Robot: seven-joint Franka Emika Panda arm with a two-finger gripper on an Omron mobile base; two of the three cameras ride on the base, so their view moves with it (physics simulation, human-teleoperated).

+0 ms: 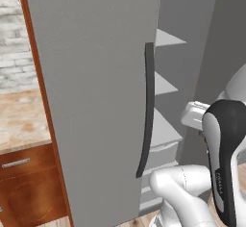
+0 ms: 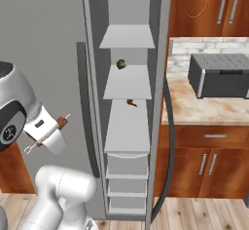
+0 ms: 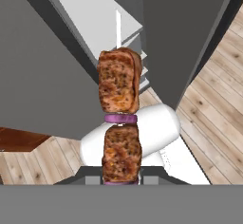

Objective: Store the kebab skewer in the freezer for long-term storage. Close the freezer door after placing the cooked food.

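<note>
While carrying: keep your gripper (image 3: 121, 178) clenched on the reddish-brown meat-chunk kebab skewer (image 3: 120, 118).
Aim: pale grey freezer shelf (image 2: 127, 124); enter level.

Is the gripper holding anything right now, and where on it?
Yes: the gripper is shut on the kebab skewer, gripping its lower end; the meat chunks and pale tip stick out beyond the fingers.
</note>
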